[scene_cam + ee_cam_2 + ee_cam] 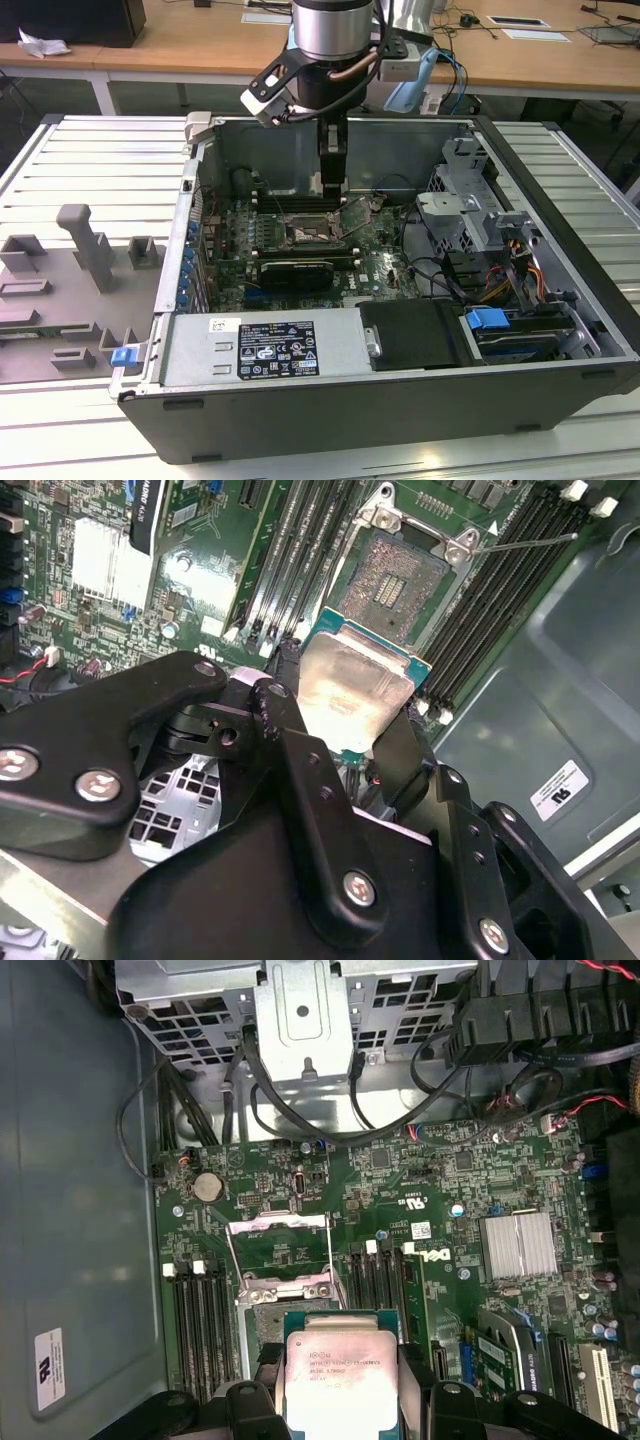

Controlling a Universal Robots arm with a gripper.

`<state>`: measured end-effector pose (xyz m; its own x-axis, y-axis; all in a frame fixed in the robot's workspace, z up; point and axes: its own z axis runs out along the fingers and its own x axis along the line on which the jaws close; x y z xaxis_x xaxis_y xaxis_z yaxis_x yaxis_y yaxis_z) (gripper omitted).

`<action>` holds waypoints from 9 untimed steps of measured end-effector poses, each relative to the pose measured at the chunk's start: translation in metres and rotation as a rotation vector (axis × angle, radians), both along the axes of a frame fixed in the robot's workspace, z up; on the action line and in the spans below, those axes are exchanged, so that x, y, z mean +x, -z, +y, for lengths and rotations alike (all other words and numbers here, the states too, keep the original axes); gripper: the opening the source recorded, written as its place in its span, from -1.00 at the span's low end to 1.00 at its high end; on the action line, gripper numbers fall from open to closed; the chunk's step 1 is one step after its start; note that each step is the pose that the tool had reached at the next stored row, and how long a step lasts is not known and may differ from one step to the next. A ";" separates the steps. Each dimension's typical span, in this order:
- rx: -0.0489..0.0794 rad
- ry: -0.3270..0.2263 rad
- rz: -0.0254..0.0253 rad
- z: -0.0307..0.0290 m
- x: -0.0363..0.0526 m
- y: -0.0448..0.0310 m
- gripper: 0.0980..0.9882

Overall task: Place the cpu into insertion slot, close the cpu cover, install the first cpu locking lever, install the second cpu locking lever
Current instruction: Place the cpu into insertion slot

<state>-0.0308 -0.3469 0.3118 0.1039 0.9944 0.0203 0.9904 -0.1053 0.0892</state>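
Desk: Nearest the lens?
Photo: Open computer case (400,410) on a slatted bench (60,170), black-labelled power supply box (275,350) along the near wall. Grey fixture blocks (85,250) on the exterior view's left.

Desk: Farther in?
Photo: Green motherboard (380,265), and amid it the insertion slot (310,237), dark-centred, metal-rimmed, bare. In the first wrist view, cpu cover (282,1222) swung up and open at the slot's edge. In the second wrist view, thin locking lever (525,544) running out from a corner of the slot, unlatched by the look of it.

Desk: Whereabouts of the cpu (340,1375)?
Photo: Off the board, clamped at two opposite edges between the closed-in fingers of the gripper (333,192), silver top facing both wrist cameras. Hanging at the slot's far side, over it or just beyond; impossible to tell which. Apparently clear of the rim. Farthest back, wooden desks (200,40).

Desk: Step in hand?
Photo: By all appearances the first: placing the chip. Nothing seated, cover open, levers not yet latched.

Desk: Demands of the move?
Photo: In all likelihood, centring over the slot, squaring the chip's edges to the rim, matching its orientation to the socket, then a level, gentle lowering before any release. Danger in any tilt: bent contacts.
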 end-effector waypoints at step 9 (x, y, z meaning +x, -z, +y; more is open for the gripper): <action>0.000 0.000 0.0000 0.0000 -0.0002 0.0033 -0.01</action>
